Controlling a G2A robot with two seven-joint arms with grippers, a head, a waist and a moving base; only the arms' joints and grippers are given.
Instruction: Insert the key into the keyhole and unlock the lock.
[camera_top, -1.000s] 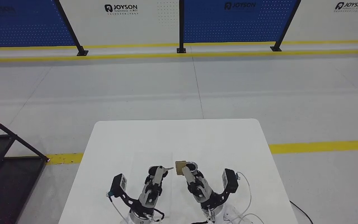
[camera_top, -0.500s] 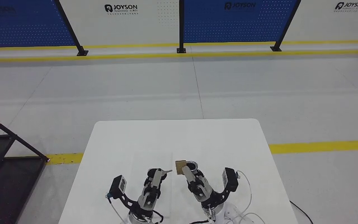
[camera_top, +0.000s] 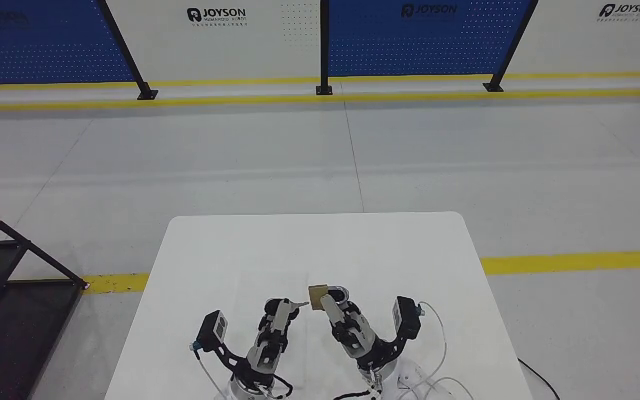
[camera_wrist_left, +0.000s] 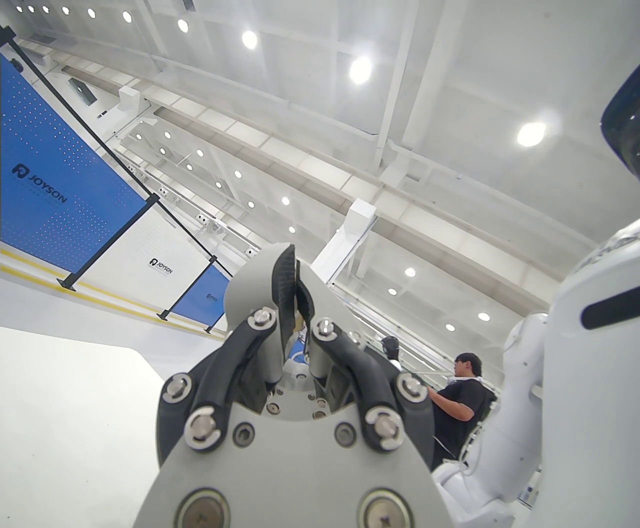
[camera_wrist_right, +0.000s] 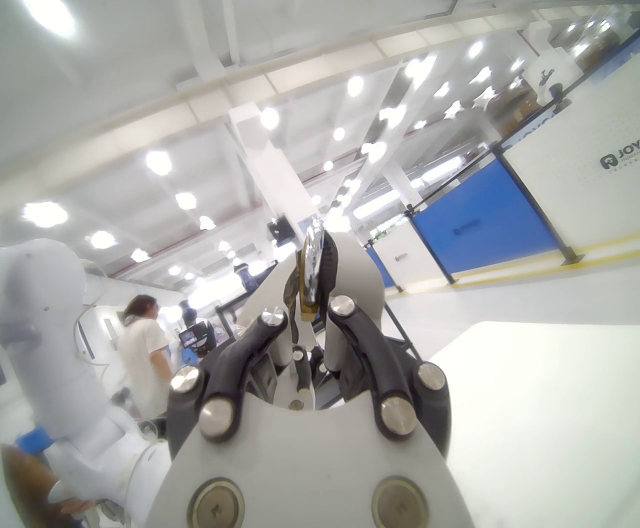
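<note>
Position of lock (camera_top: 318, 296) and key (camera_top: 301, 302) near the middle of the near edge of the white worktop (camera_top: 300, 240), top view.

Compared with one second earlier, the lock lies slightly farther toward the left edge of the worktop and a touch toward its far edge. The right tool (camera_top: 331, 305) has carried it there, and the right arm's wrist has shifted the same way. The left tool (camera_top: 288, 308) and the key stand almost where they were. The narrow gap seen earlier between key tip and lock body appears closed. The tip now meets the left face of the lock, but whether it has entered the keyhole cannot be told.

Right tool: clenched on the brass lock body. In the right wrist view the body sits edge-on between the pads. In the top view the silvery shackle (camera_top: 340, 293) lies on the side of the body away from the key.

Left tool: clenched on the key, whose tip points toward the lock. In the left wrist view the black ribbed pads (camera_wrist_left: 286, 287) nearly meet, with only a thin sliver between them.
</note>
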